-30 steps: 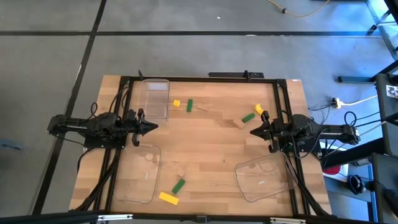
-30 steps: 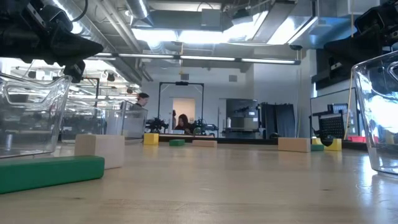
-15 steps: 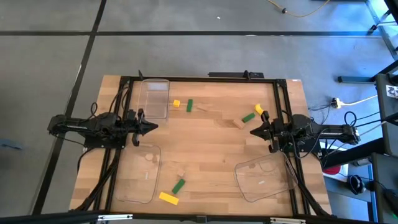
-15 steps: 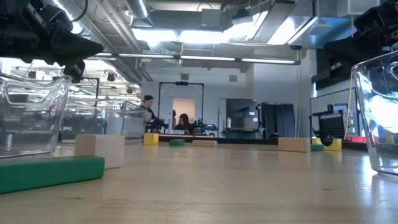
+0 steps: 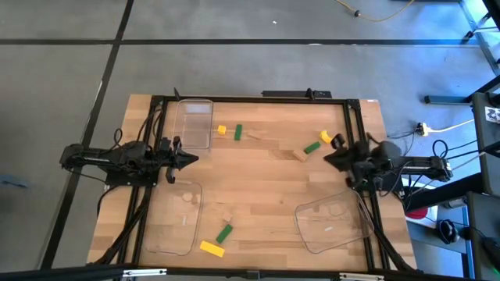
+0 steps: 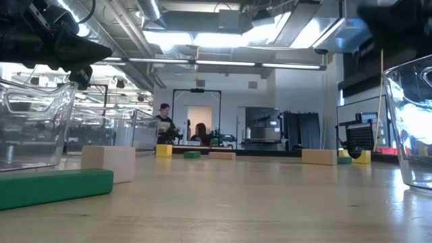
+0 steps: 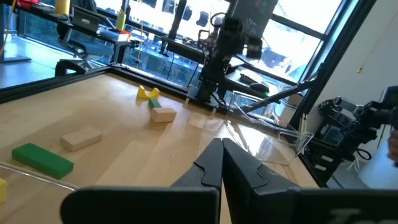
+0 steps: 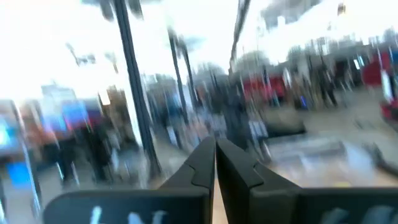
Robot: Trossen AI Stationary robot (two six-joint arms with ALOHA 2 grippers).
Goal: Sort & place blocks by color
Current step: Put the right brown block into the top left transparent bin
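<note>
Right pincer [image 5: 331,159], fingers pressed together and empty, hovers by the tabletop's [image 5: 266,179] right edge near a green [image 5: 312,147] rectangular block and a yellow [image 5: 325,136] arched block; left pincer [image 5: 191,159] likewise closed, empty.

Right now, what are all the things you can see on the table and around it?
green blocks: three, two at the far side, one at the near edge
yellow blocks: three, beside the green ones
tan blocks: three, scattered
clear trays: three, empty
table: one, light wood
people: two, far off in the room
left gripper: dark, shut, left side
right gripper: dark, shut, right side
</note>
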